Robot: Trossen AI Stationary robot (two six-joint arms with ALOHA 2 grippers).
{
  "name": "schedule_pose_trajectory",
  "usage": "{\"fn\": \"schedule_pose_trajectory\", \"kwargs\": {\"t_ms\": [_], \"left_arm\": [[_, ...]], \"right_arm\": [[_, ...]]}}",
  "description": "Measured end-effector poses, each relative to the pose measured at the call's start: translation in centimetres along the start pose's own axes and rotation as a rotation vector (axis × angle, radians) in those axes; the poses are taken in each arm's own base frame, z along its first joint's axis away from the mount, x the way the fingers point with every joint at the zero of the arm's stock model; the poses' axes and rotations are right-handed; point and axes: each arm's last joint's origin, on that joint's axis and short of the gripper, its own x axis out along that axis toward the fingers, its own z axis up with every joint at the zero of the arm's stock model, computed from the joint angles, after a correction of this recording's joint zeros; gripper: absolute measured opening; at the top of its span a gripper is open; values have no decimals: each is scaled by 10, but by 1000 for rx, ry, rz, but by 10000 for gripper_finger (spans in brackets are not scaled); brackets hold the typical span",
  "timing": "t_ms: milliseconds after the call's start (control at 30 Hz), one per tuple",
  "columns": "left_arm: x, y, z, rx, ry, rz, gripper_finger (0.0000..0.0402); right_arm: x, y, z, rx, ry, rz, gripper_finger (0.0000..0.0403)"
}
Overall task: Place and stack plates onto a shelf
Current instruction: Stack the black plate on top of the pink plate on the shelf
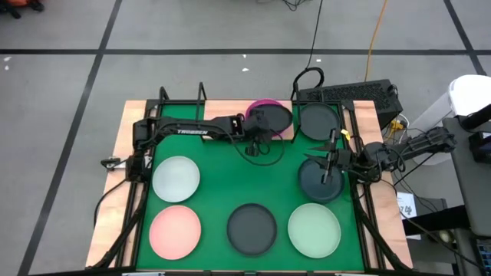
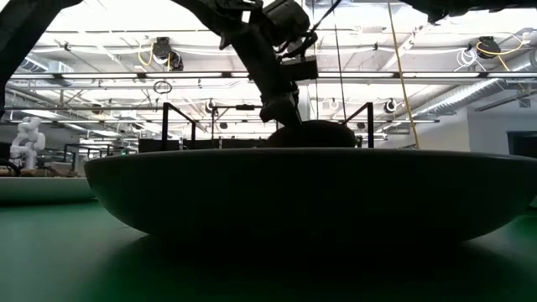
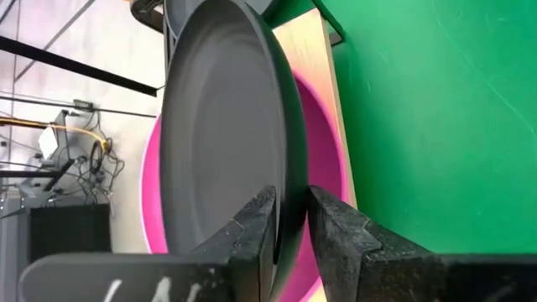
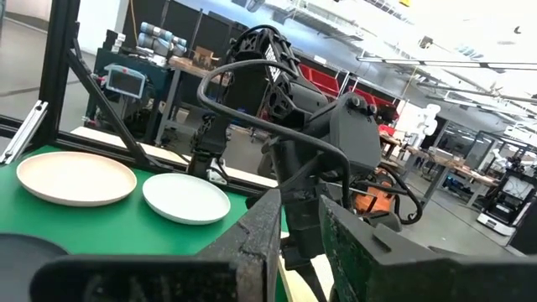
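My left gripper [image 1: 259,130] is at the shelf [image 1: 230,108] by the table's far edge, shut on a dark grey plate [image 3: 218,134]. That plate is above the hot pink plate [image 1: 270,105], which lies on the shelf board [image 3: 312,67]. A second dark plate [image 1: 318,121] lies on the green mat to the right of the shelf. My right gripper [image 1: 330,159] hovers over the far rim of a dark grey-teal plate [image 1: 321,182] lying on the green mat. In the right wrist view its fingers [image 4: 299,231] stand a narrow gap apart with nothing between them. My left gripper pinches the dark grey plate's near rim [image 3: 289,210] between its two fingers [image 3: 252,226], one on the plate's upper face and one on its underside. The plate hangs over the hot pink plate [image 3: 323,159]. I cannot tell whether the two plates touch.
On the green mat [image 1: 222,165] lie a whitish plate [image 1: 176,178], a pale pink plate [image 1: 175,231], a black plate [image 1: 252,228] and a mint green plate [image 1: 314,230]. The black plate [image 2: 310,193] fills the low view. Black frame posts [image 1: 163,96] stand at the shelf's ends.
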Motion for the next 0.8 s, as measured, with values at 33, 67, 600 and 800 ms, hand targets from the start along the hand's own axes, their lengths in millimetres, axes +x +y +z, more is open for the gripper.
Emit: {"fn": "schedule_pose_trajectory", "kwargs": {"t_ms": [33,67,600,800], "left_arm": [[0,0,0,-1,0,0,77],[0,0,0,-1,1,-1,78],[-1,-1,-2,-42,50,37,163],[-18,4,4,-55,19,70,166]], "right_arm": [[0,0,0,0,0,0,70],[0,0,0,0,1,0,70],[0,0,0,0,1,0,70],[0,0,0,-1,3,1,70]]}}
